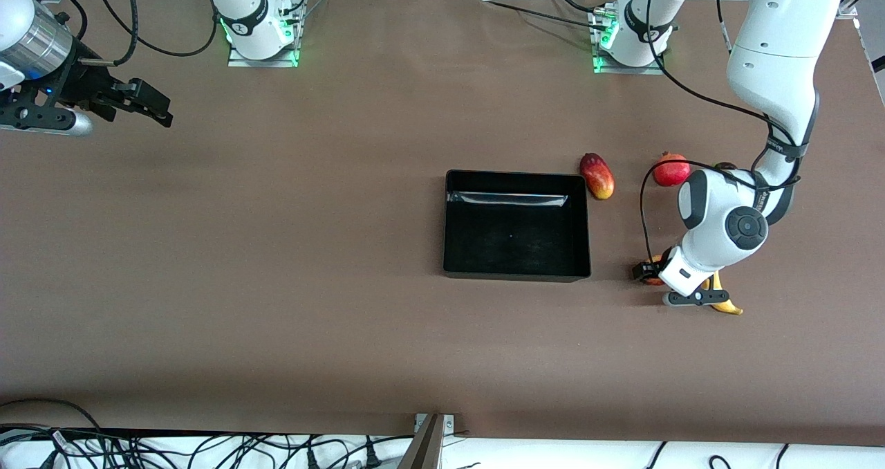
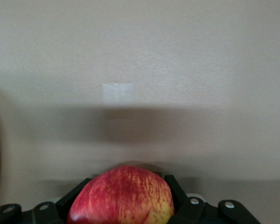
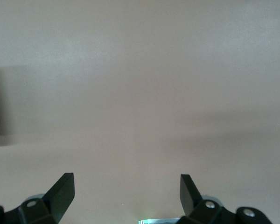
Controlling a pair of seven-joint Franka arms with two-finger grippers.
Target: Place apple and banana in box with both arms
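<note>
Robotics lab — bolted arm bases, cable tangle

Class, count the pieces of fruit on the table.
5: mango beside the box; pomegranate toward the left arm's end; dark round fruit mostly under that arm; apple in the left tool; banana beside it.

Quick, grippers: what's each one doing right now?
Left gripper: fingers on both sides of the apple, down at the table beside the banana; a firm grip cannot be told.
Right gripper: open, empty, waiting above the table.
</note>
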